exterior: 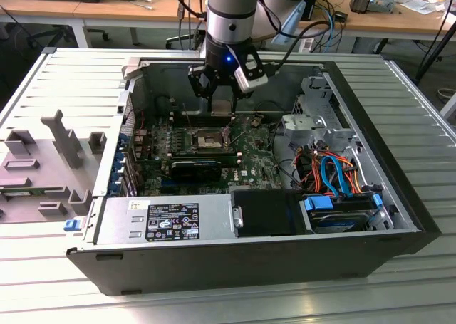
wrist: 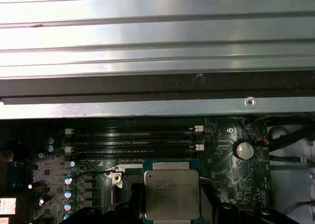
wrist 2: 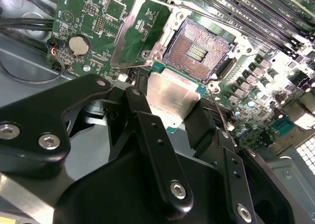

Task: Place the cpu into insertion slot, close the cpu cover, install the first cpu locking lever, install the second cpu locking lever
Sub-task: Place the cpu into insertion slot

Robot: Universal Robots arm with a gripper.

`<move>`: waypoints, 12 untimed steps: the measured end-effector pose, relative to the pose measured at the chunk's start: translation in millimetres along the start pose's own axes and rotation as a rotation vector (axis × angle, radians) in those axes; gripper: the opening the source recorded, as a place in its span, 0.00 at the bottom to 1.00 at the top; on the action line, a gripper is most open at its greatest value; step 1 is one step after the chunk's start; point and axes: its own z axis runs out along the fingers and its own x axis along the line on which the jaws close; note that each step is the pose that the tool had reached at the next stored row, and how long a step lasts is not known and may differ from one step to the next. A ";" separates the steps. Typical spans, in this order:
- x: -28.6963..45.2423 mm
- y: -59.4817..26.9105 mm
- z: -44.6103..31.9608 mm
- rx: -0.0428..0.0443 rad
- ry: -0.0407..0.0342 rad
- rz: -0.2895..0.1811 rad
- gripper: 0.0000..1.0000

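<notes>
The gripper is clamped on the cpu, pinching two opposite sides, presumably to carry the dull, flat metal square level. It hangs at one edge of the insertion slot, probably not yet seated. The cpu cover, a thin shiny frame, stands tipped back over the green board, baring the pin bed.

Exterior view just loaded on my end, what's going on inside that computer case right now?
The end effector holds the cpu by its edges, close to the insertion slot but not in it. The cpu cover stands flipped up, and the slot's contacts are bare.
</notes>
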 end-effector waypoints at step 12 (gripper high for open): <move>-0.1 -0.6 2.6 0.0000 0.0000 0.000 0.54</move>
